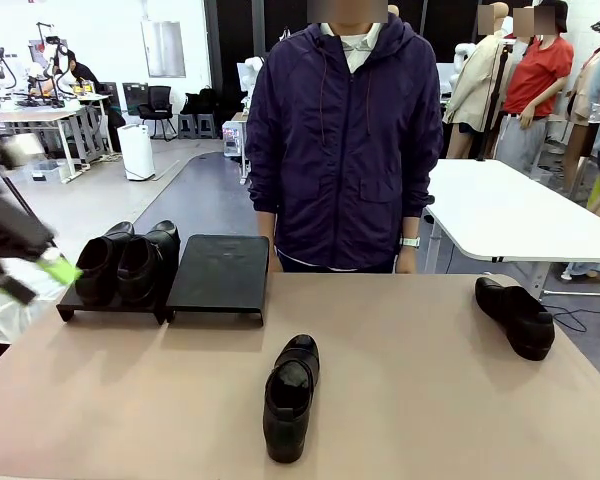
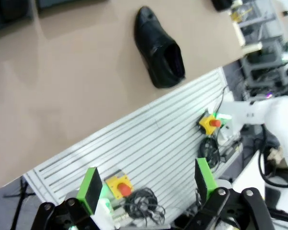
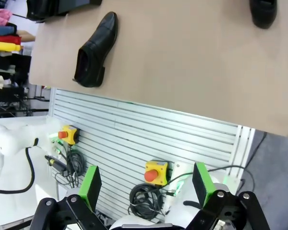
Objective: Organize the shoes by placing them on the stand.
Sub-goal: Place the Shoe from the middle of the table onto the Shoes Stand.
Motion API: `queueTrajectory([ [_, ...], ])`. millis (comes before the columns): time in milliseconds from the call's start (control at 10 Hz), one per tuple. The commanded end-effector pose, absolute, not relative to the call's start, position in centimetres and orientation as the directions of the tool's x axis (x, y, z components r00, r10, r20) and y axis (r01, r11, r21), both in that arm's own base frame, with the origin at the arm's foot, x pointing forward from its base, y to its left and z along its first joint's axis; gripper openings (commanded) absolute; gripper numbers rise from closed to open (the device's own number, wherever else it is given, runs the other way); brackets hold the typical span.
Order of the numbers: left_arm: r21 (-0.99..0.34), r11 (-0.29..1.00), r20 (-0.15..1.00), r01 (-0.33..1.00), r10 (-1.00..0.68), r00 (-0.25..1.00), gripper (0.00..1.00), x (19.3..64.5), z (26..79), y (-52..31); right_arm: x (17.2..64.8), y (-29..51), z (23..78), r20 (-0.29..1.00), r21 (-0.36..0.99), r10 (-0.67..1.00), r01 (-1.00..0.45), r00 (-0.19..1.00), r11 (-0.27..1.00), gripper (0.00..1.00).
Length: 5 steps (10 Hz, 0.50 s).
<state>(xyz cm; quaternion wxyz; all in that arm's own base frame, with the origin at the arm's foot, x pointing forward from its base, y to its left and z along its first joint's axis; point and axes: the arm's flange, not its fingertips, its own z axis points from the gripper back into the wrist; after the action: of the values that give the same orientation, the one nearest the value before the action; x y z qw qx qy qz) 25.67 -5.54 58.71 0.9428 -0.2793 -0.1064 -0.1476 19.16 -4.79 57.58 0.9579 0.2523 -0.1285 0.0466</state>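
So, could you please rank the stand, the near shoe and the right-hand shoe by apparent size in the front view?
1. stand
2. near shoe and right-hand shoe, unranked: the near one merely sits closer.

The front camera is looking across the tabletop point(image 1: 430, 400) at the person point(image 1: 340, 150). Both wrist cameras are looking down from far above, sharing the middle shoe point(image 2: 158, 48).

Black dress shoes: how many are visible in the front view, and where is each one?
4. Two shoes sit side by side on the stand, left half; a third lies centrally on the table, near the robot; a fourth lies far right. None seems hidden.
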Motion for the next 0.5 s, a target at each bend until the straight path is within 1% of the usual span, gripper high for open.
queueTrajectory([
  [0, -0.385, 0.853, 0.196, 0.353, -0.298, 0.934, 1.00, 27.1, 60.4, -15.5, 19.3, -4.8, 58.0, 0.276, 0.480, 0.045, -0.178, 0.960, 0.859, 1.00],
  [100, -0.299, 0.887, 0.150, 0.352, -0.320, 0.935, 1.00, 27.7, 59.5, -20.4, 19.3, -4.8, 58.0, 0.276, 0.480, 0.045, -0.178, 0.960, 0.859, 1.00],
  [300, -0.221, 0.876, 0.087, 0.428, -0.419, 0.904, 1.00, 27.6, 56.2, -29.9, 19.3, -4.8, 58.0, 0.276, 0.480, 0.045, -0.178, 0.960, 0.859, 1.00],
  [400, -0.190, 0.897, 0.106, 0.399, -0.385, 0.917, 1.00, 27.8, 54.3, -33.6, 19.3, -4.8, 58.0, 0.276, 0.480, 0.045, -0.178, 0.960, 0.859, 1.00],
])
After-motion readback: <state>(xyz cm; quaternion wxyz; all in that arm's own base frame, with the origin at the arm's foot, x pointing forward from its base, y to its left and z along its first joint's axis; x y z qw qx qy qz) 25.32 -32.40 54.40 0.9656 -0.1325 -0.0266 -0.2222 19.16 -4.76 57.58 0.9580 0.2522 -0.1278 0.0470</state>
